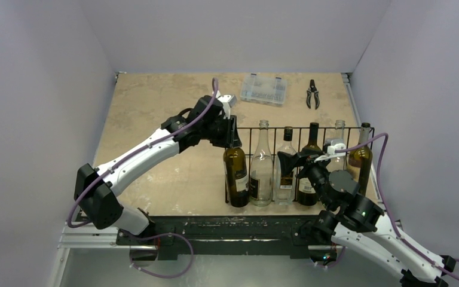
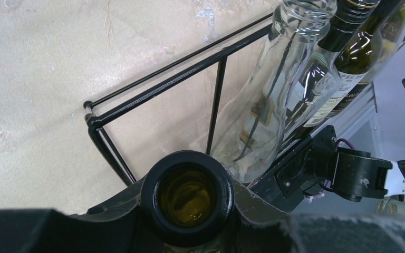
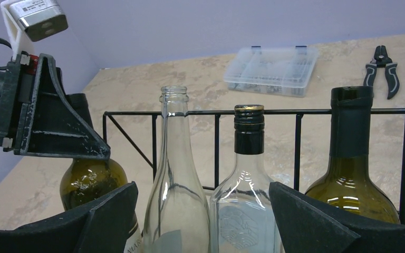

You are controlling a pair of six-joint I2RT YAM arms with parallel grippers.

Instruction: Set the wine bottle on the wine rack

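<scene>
A black wire wine rack (image 1: 302, 128) stands at the table's near right, with several bottles upright in its slots. My left gripper (image 1: 232, 133) is shut on the neck of an olive-green wine bottle (image 1: 236, 173), which stands upright at the rack's left end. In the left wrist view the bottle's open mouth (image 2: 187, 196) sits between my fingers. My right gripper (image 1: 299, 161) is open and empty, in front of the clear bottles (image 3: 176, 174) at neck height. The rack's top rail (image 3: 295, 112) crosses behind them.
A clear plastic compartment box (image 1: 263, 89) and black pliers (image 1: 313, 94) lie at the back of the table. Other bottles in the rack: two clear (image 1: 262, 170), one dark green (image 1: 309, 173), more at the right end (image 1: 361, 158). Grey walls close in on both sides.
</scene>
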